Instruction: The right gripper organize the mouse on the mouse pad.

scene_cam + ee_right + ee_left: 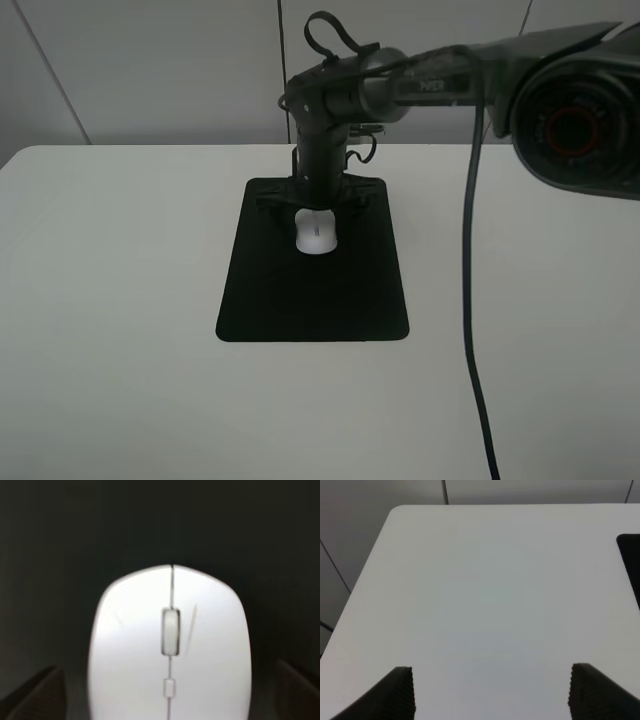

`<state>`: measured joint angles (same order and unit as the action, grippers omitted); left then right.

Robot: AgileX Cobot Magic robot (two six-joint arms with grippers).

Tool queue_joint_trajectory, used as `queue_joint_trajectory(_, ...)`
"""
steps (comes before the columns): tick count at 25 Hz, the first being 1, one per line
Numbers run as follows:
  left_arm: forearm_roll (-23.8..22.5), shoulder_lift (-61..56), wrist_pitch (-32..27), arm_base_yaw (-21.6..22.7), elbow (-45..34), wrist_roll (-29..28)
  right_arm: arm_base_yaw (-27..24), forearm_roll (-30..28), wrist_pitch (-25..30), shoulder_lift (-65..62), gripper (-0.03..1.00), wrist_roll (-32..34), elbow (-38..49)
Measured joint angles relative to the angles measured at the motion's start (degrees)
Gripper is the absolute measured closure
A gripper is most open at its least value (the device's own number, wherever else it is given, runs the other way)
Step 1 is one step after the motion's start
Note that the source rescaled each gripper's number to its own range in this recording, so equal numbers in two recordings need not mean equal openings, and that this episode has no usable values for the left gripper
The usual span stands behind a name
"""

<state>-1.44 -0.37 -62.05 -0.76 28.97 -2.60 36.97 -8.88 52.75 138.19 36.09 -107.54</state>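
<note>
The white mouse [315, 236] lies on the far half of the black mouse pad [312, 295], its grey wheel strip running front to back. My right gripper [316, 208] hangs over the mouse. In the right wrist view the mouse [170, 645] fills the middle, with the pad [160, 520] under it. The right gripper [166, 670] is open there, and its dark fingers [37, 692] stand on either side of the mouse with a small gap. My left gripper [492, 672] is open and empty over bare table.
The white table [120, 300] surrounds the pad. A black cable [472, 300] hangs from the right arm down over the table's right front. A corner of the pad [631, 560] shows in the left wrist view.
</note>
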Motion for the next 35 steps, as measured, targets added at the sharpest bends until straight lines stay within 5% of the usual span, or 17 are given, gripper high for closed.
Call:
queue_joint_trajectory(20, 0.0, 0.0, 0.0, 0.0, 0.0, 0.0, -3.55, 3.02, 10.58, -10.27, -0.03, -14.0, -0.32)
queue_joint_trajectory(27, 0.0, 0.0, 0.0, 0.0, 0.0, 0.0, -7.92, 3.34, 10.37, -14.61, -0.03, -15.88, 6.55)
queue_joint_trajectory(35, 0.0, 0.0, 0.0, 0.0, 0.0, 0.0, -19.57, 10.99, 3.88, -27.4, -0.03, -20.68, 26.03)
